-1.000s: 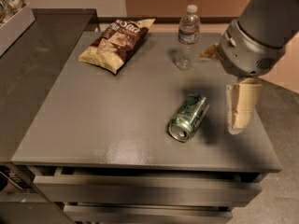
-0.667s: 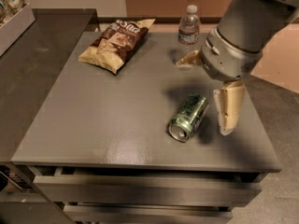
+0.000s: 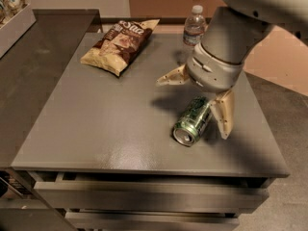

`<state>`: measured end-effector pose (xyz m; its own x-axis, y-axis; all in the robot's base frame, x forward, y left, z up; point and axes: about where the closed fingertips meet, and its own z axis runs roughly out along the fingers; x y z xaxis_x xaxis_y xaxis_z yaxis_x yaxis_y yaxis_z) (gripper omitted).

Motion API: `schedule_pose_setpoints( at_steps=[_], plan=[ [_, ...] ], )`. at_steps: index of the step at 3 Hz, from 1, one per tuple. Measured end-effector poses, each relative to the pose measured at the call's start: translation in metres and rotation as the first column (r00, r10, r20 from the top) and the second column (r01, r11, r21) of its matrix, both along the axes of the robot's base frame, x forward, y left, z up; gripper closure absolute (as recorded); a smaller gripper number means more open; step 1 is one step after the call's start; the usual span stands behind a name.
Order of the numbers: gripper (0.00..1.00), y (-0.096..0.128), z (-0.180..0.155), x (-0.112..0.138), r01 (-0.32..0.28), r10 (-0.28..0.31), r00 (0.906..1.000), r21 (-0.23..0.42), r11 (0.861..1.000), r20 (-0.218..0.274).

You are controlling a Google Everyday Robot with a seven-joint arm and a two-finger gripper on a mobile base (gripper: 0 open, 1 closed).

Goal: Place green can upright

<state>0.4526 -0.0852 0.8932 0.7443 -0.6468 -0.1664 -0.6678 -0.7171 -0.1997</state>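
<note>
The green can (image 3: 191, 122) lies on its side on the grey table (image 3: 96, 129), right of the middle. Its silver end faces the front edge. My gripper (image 3: 191, 109) hangs over the can's far end with its jaws wide open. One finger (image 3: 172, 76) sticks out to the left above the table. The other finger (image 3: 224, 112) points down just right of the can. Neither finger grips the can. The arm's thick grey wrist (image 3: 219, 57) hides the table behind the can.
A brown chip bag (image 3: 120, 44) lies at the table's back left. A clear water bottle (image 3: 194, 25) stands at the back, just behind the arm. A dark counter (image 3: 33, 71) adjoins the table on the left. The table's right edge is close to the can.
The arm has moved left and down towards the can. The fingers that hung to the can's right now straddle its far end.
</note>
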Motion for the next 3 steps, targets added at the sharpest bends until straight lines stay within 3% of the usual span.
schedule_pose_setpoints(
  at_steps=[1, 2, 3],
  plan=[
    [0.00, -0.001, -0.017, 0.001, -0.144, 0.145, 0.9891, -0.044, 0.989, 0.026],
    [0.00, -0.004, -0.031, 0.006, -0.229, 0.235, 0.9705, -0.100, 0.968, 0.055],
    [0.00, -0.008, -0.038, 0.009, -0.273, 0.289, 0.9540, -0.165, 0.948, 0.081]
  ],
)
